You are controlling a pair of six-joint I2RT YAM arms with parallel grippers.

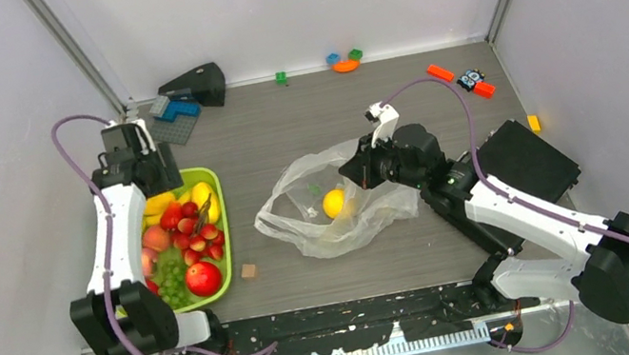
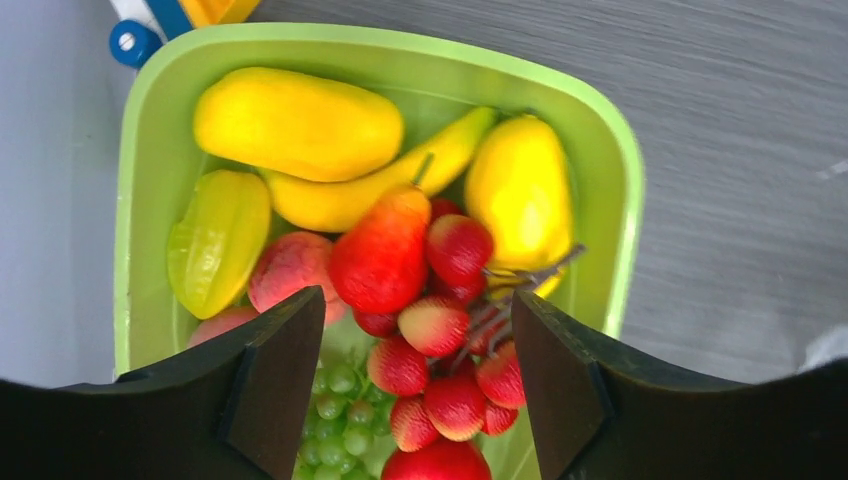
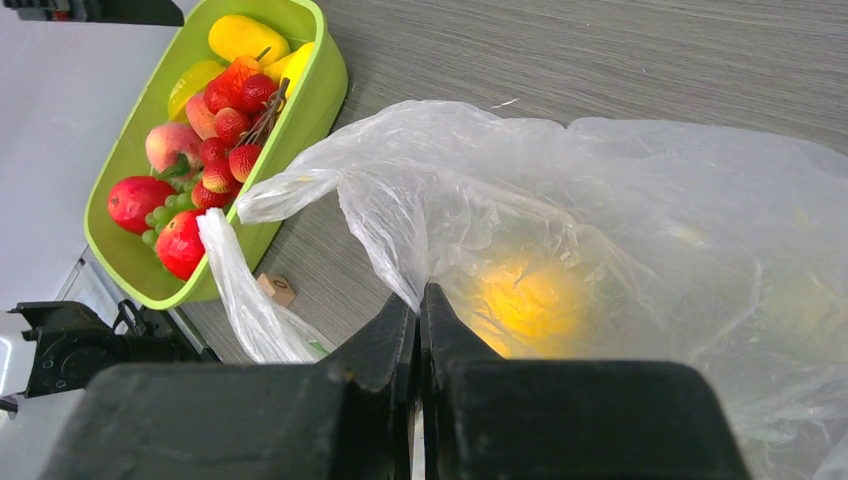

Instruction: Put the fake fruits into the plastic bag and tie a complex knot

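The left jaws are standing wide apart over the strawberries (image 2: pixel 435 325), gripping nothing; the fake fruits (image 1: pixel 186 238) are lying in the green tray (image 2: pixel 622 200). The right jaws are pinching a fold of the plastic bag (image 3: pixel 600 180), which is lying mid-table (image 1: pixel 283 125) with a lemon (image 1: pixel 334 203) inside.

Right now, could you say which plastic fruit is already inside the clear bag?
The round yellow lemon, in the clear plastic bag; the rest lie in the lime-green tray.

We see bright, even light from overhead, only soft shadows on the table (image 1: pixel 303 131), small glints on the fake fruits (image 2: pixel 380 250), the lemon (image 3: pixel 525 300) hazy behind the plastic bag (image 3: pixel 650 190).
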